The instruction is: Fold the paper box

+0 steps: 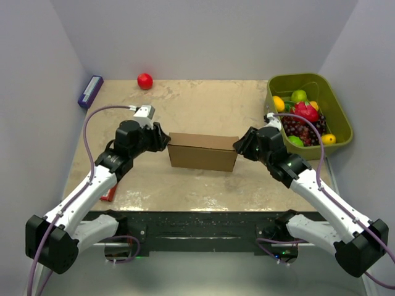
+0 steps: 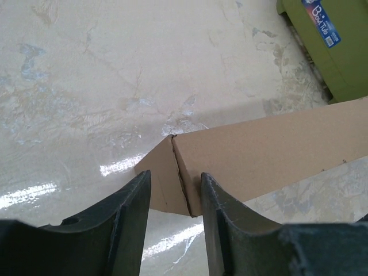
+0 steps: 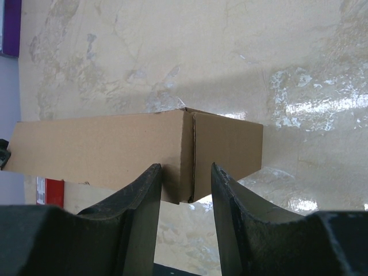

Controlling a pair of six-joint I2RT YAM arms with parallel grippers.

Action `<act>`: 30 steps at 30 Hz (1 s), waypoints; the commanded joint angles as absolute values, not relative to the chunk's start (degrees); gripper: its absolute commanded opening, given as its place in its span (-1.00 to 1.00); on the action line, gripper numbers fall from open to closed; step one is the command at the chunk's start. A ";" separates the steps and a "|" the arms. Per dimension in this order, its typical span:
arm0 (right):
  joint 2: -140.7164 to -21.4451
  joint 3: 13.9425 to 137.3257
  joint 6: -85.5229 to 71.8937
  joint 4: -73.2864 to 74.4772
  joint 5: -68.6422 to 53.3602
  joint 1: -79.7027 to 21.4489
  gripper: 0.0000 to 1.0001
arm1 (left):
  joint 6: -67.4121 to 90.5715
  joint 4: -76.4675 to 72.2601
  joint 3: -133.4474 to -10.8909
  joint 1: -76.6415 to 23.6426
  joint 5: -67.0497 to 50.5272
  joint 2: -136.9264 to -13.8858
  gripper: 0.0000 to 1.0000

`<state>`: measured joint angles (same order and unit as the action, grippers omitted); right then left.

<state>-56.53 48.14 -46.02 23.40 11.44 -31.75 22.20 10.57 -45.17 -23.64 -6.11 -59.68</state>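
The paper box (image 1: pixel 203 151) stands in the middle of the table as a closed brown cardboard block, long side facing the arms. My left gripper (image 1: pixel 162 140) is at its left end. In the left wrist view the fingers (image 2: pixel 138 207) are apart and the box (image 2: pixel 270 149) shows its end corner right at their tips, untouched. My right gripper (image 1: pixel 239 147) is at the box's right end. Its jaws (image 3: pixel 186 168) also stand apart, with the box (image 3: pixel 98 149) corner edge just past the tips. Neither gripper holds anything.
A green bin (image 1: pixel 340 114) full of fruit stands at the right rear, close behind my right arm. A red ball (image 1: pixel 145 81) and a purple packet (image 1: pixel 90 91) lie at the far left. A small red item (image 1: pixel 108 194) lies under my left arm near the front edge.
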 commanded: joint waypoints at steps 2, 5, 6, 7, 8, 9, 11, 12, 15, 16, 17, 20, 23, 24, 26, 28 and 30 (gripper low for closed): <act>-56.87 45.79 -44.39 30.06 14.06 -31.55 -0.17 | 25.75 13.19 -37.54 -23.20 -6.94 -57.40 -0.16; -57.30 46.05 -43.60 30.06 14.24 -31.55 -0.17 | 26.46 12.48 -34.37 -23.03 -5.72 -56.07 -0.18; -57.48 46.14 -43.59 30.06 14.15 -31.55 -0.17 | 26.54 12.39 -33.84 -22.85 -5.80 -56.51 -0.19; -57.48 46.14 -43.51 29.80 13.89 -31.64 -0.17 | 26.63 11.78 -32.79 -22.68 -6.15 -56.86 -0.20; -57.39 46.06 -43.42 29.53 13.36 -31.55 -0.17 | 26.72 11.34 -32.09 -22.59 -6.59 -57.30 -0.21; -57.48 46.05 -43.42 29.36 12.92 -31.64 -0.17 | 27.07 10.73 -30.43 -22.50 -7.90 -58.00 -0.24; -57.48 46.40 -43.16 28.74 12.13 -31.55 -0.16 | 27.51 8.53 -28.92 -22.41 -8.87 -58.18 -0.28; -57.48 46.84 -43.07 28.91 11.43 -31.64 -0.16 | 27.68 7.74 -28.22 -22.41 -9.57 -58.18 -0.31; -57.66 49.30 -42.28 29.27 9.76 -31.64 -0.13 | 27.16 6.42 -27.60 -22.41 -9.67 -58.62 -0.35; -57.92 51.13 -41.67 29.96 9.58 -31.55 -0.12 | 27.07 6.42 -27.68 -22.41 -9.84 -58.88 -0.36; -57.83 52.02 -41.40 30.32 9.49 -31.47 -0.10 | 26.98 6.33 -27.86 -22.41 -10.10 -59.23 -0.37; -57.75 54.58 -40.61 31.20 9.40 -30.76 -0.08 | 26.89 6.24 -27.77 -22.41 -10.55 -60.38 -0.39; -57.39 55.81 -40.08 32.08 9.32 -29.97 -0.08 | 26.63 6.33 -28.12 -22.41 -10.81 -60.82 -0.41; -57.13 55.90 -40.08 32.34 9.40 -29.71 -0.08 | 26.54 6.50 -28.21 -22.41 -10.72 -60.73 -0.42; -56.43 56.07 -40.25 33.13 9.75 -29.79 -0.08 | 26.37 6.77 -28.48 -22.41 -10.55 -60.65 -0.42; -55.99 55.90 -40.43 33.31 9.84 -29.71 -0.08 | 26.37 6.86 -28.48 -22.33 -10.46 -60.56 -0.42; -55.63 55.90 -40.43 33.66 10.11 -29.79 -0.08 | 26.37 6.86 -28.39 -22.41 -10.55 -60.56 -0.42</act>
